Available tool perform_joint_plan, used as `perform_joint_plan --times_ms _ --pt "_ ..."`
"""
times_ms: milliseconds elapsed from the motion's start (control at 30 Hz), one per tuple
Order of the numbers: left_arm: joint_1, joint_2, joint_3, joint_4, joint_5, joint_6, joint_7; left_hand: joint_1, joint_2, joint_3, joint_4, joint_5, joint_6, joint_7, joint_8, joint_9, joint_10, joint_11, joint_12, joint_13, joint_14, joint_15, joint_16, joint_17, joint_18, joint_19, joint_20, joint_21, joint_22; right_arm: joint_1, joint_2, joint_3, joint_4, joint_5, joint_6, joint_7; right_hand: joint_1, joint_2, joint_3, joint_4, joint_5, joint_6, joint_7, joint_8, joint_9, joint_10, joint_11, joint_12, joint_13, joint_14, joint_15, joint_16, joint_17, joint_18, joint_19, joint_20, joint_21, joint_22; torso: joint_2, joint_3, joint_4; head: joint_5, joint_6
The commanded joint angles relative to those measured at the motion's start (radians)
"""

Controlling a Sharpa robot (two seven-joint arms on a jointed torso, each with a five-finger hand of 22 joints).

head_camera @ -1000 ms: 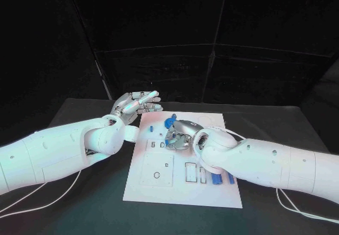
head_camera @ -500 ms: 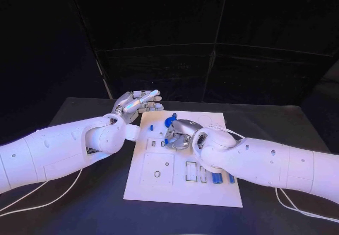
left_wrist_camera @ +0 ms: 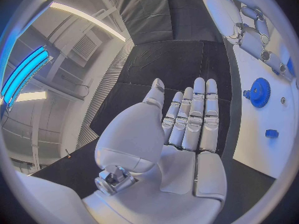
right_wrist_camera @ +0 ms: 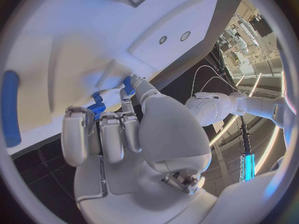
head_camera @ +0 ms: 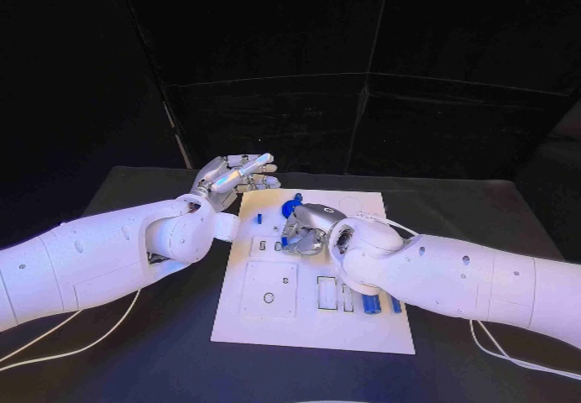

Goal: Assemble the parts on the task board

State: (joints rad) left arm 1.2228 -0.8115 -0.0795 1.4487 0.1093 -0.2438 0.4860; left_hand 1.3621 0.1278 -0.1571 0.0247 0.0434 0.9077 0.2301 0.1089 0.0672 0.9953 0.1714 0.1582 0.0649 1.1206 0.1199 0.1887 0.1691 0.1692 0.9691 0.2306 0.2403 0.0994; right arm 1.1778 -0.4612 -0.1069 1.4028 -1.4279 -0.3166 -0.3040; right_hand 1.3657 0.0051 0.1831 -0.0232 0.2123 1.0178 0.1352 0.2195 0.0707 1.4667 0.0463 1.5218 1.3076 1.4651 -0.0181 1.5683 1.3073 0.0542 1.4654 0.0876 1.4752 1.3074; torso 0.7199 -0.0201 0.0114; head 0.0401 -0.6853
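Observation:
The white task board point(head_camera: 363, 332) lies in the middle of the black table. My right hand point(head_camera: 310, 228) is bent down over the board's middle, and its fingers are curled. In the right wrist view that right hand point(right_wrist_camera: 124, 134) pinches a small ribbed blue part point(right_wrist_camera: 96, 107) between thumb and fingers, close against the board point(right_wrist_camera: 74, 30). A blue gear point(head_camera: 290, 205) stands just beyond it. My left hand point(head_camera: 230, 179) hovers at the board's far left corner. This left hand point(left_wrist_camera: 174, 134) has straight fingers and nothing in its palm, with the gear point(left_wrist_camera: 258, 92) nearby.
Two blue pegs point(head_camera: 369, 302) lie next to the empty slots near the board's right edge, beside my right forearm. One more blue peg point(right_wrist_camera: 11, 109) lies on the board. A small blue piece point(left_wrist_camera: 271, 133) sits near the gear. White cables point(head_camera: 73, 332) trail over the table point(head_camera: 145, 361).

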Motion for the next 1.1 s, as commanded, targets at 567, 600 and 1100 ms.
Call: perform_joint_plan --times_ms 567,600,1100 --pt "0.002 0.003 0.001 0.003 -0.001 0.011 0.012 0.004 0.013 0.002 -0.006 0.005 0.008 0.001 -0.005 -0.001 0.01 0.002 -0.006 0.0 0.006 0.0 -0.006 0.003 0.013 0.011 -0.001 -0.008 -0.003 -0.01 0.001 -0.005 -0.007 -0.005 0.078 -0.03 -0.033 -0.032 -0.015 0.011 -0.009 -0.001 0.002 -0.022 -0.002 0.029 0.009 -0.014 0.167 0.106 0.003 0.002 0.263 -0.009 0.021 -0.001 -0.004 0.052 0.0 0.0002 -0.0003 0.001 -0.003" --pt "0.002 0.003 0.001 0.003 -0.001 0.012 0.012 0.004 0.013 0.002 -0.006 0.005 0.008 0.001 -0.005 -0.001 0.01 0.002 -0.006 0.0 0.006 0.0 -0.006 0.003 0.013 0.011 -0.001 -0.008 -0.003 -0.01 0.001 -0.005 -0.008 -0.005 0.076 -0.031 -0.034 -0.033 -0.016 0.011 -0.01 -0.002 0.002 -0.024 -0.003 0.028 0.009 -0.015 0.166 0.106 0.003 0.002 0.263 -0.009 0.021 0.0 -0.004 0.051 0.0 0.0004 0.0001 0.001 -0.003" --pt "0.002 0.003 0.001 0.001 -0.001 0.011 0.012 0.004 0.013 0.002 -0.006 0.005 0.008 0.001 -0.005 -0.001 0.01 0.002 -0.006 0.0 0.006 0.0 -0.006 0.003 0.013 0.011 -0.001 -0.008 -0.003 -0.011 0.004 -0.005 -0.009 -0.007 0.052 -0.042 -0.05 -0.052 -0.029 0.024 -0.034 -0.035 0.017 -0.053 -0.005 0.011 0.022 -0.03 0.148 0.106 0.014 0.002 0.263 -0.007 0.016 0.009 -0.01 0.041 0.0 0.0 0.0011 0.001 -0.005"
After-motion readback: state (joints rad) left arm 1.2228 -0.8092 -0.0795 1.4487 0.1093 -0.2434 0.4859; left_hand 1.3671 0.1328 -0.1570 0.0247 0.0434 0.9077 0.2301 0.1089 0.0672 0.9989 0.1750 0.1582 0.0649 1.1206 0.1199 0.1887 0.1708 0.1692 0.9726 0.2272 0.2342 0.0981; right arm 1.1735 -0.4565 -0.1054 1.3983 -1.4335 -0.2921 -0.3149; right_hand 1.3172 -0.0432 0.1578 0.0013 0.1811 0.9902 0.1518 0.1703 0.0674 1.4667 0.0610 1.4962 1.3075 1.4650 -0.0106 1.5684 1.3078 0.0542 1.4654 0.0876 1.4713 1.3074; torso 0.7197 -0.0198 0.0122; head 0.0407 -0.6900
